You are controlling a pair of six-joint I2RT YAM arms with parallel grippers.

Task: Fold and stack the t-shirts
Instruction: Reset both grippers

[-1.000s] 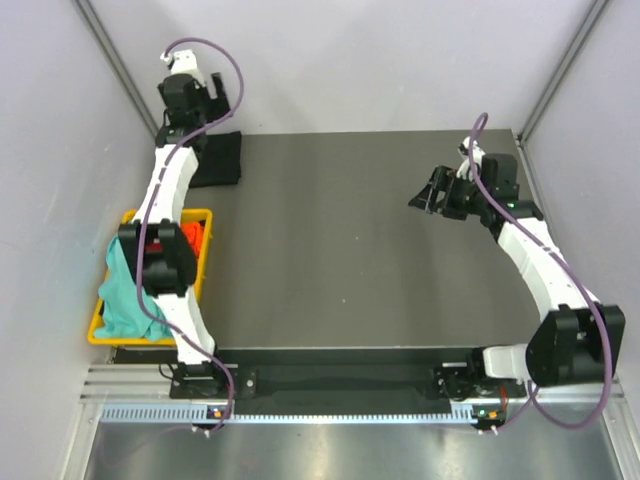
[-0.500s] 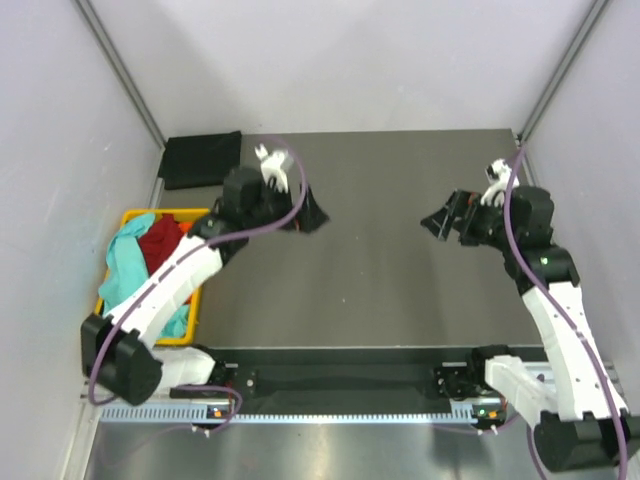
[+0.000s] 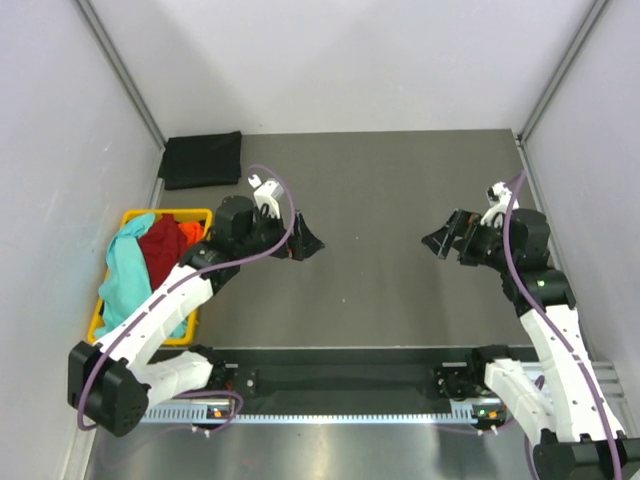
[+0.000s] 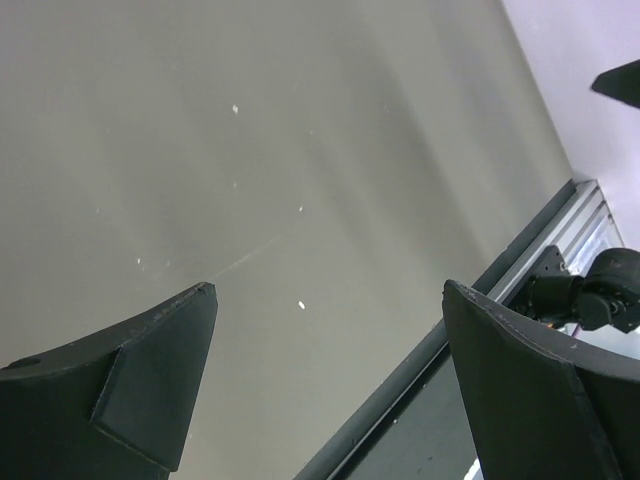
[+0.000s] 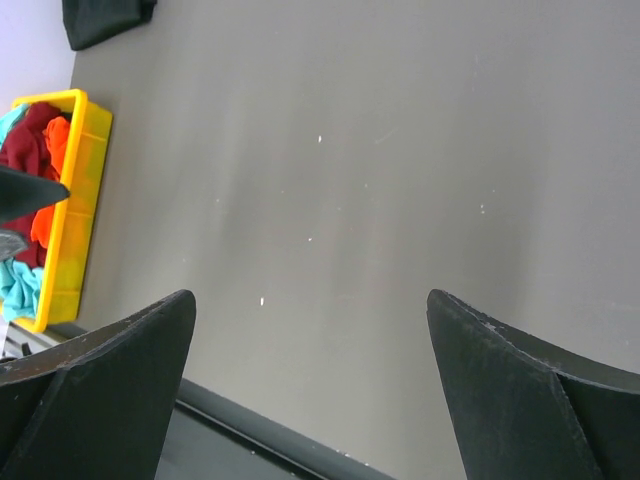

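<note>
There are four t-shirts, one black t-shirt [image 3: 202,160] at eleven o'clock on the one table [image 3: 400,190] and one teal t-shirt [image 3: 118,272], one red t-shirt [image 3: 160,246] and one orange t-shirt [image 3: 191,233] in the one basket [image 3: 185,212] at nine o'clock, plus two arms, a left arm [image 3: 160,300] and a right arm [image 3: 550,320].

Evenly and softly lit from above, with only faint, diffuse shadows. Pale streaky sheen on the grey tabletop [image 4: 300,120] ahead of the left fingers [image 4: 130,390] and ahead of the right fingers [image 5: 100,390]. Slightly soft on those near black fingers, crisp farther out. Sharp overhead.
</note>
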